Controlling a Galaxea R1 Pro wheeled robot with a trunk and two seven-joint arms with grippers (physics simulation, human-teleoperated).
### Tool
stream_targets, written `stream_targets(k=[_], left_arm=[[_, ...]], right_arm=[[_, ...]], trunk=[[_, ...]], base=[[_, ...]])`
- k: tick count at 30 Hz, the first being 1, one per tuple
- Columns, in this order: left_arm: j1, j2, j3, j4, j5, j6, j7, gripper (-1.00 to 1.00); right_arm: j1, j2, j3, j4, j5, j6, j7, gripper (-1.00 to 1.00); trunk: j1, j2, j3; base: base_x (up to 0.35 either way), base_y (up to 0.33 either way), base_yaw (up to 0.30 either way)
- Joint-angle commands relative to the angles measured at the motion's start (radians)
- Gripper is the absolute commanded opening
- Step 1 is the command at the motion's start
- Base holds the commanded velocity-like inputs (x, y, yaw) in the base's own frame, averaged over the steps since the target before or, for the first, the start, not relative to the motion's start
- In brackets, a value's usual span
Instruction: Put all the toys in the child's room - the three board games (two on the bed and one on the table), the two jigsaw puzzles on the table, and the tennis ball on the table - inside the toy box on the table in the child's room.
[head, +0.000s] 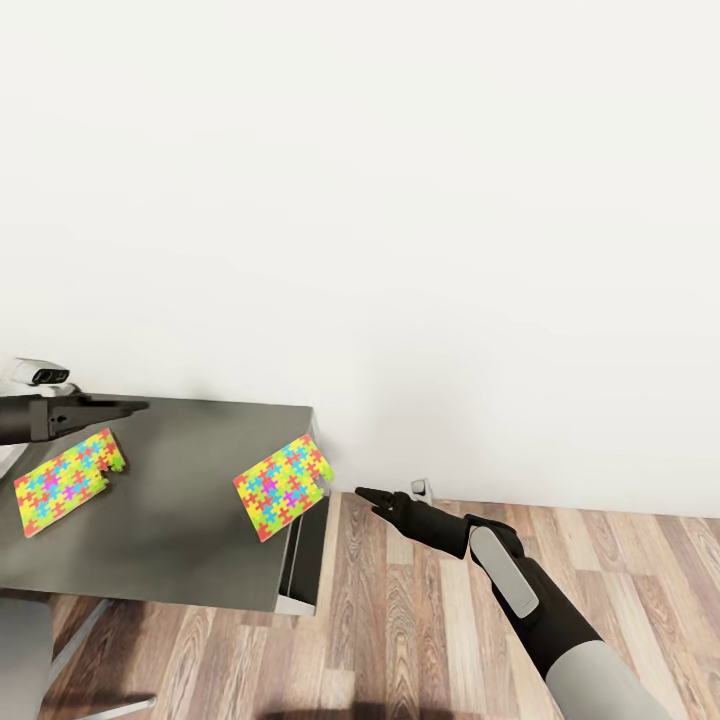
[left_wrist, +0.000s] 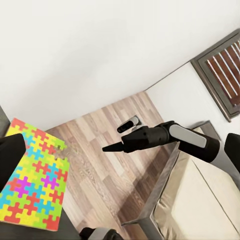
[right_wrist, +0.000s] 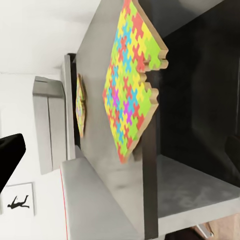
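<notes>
Dark grey table (head: 190, 500) carries two thin multicoloured jigsaw puzzles (head: 283, 485), one overhanging its edge. Right gripper (head: 366, 494) pressed together over wood-grain floor (head: 400, 620); left gripper (head: 135, 406) likewise closed, over the table. Left wrist view alone reveals a bed (left_wrist: 200, 200).

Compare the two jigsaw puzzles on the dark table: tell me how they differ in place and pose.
The right puzzle lies at the table's right edge, its notched corner jutting past it; the left puzzle sits well in on the top, near the left gripper. The right puzzle's notch faces the right gripper; the left puzzle's notch faces the table's middle. Both are flat, thin, multicoloured sheets, similarly angled.
</notes>
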Motion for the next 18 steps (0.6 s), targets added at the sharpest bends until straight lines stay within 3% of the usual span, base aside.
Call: stream_targets(k=[1,9,18], left_arm=[[-0.001,0.001,-0.001,0.0,0.0,0.011,-0.004,1.0],[0.0,0.002,0.0,0.0,0.0,0.011,-0.004,1.0],[0.0,0.003,0.001,-0.001,0.0,0.011,-0.004,1.0]], right_arm=[[-0.001,-0.001,0.001,0.0,-0.004,0.003,0.0,1.0],[-0.001,-0.001,0.001,0.0,-0.004,0.003,-0.001,1.0],[-0.001,-0.002,0.001,0.0,-0.004,0.003,0.0,1.0]], trunk=[[0.0,-0.001,-0.001],[0.0,-0.001,-0.001],[0.0,-0.001,-0.001]], base=[[0.0,0.057,0.0],[0.0,0.175,0.0],[0.0,0.057,0.0]])
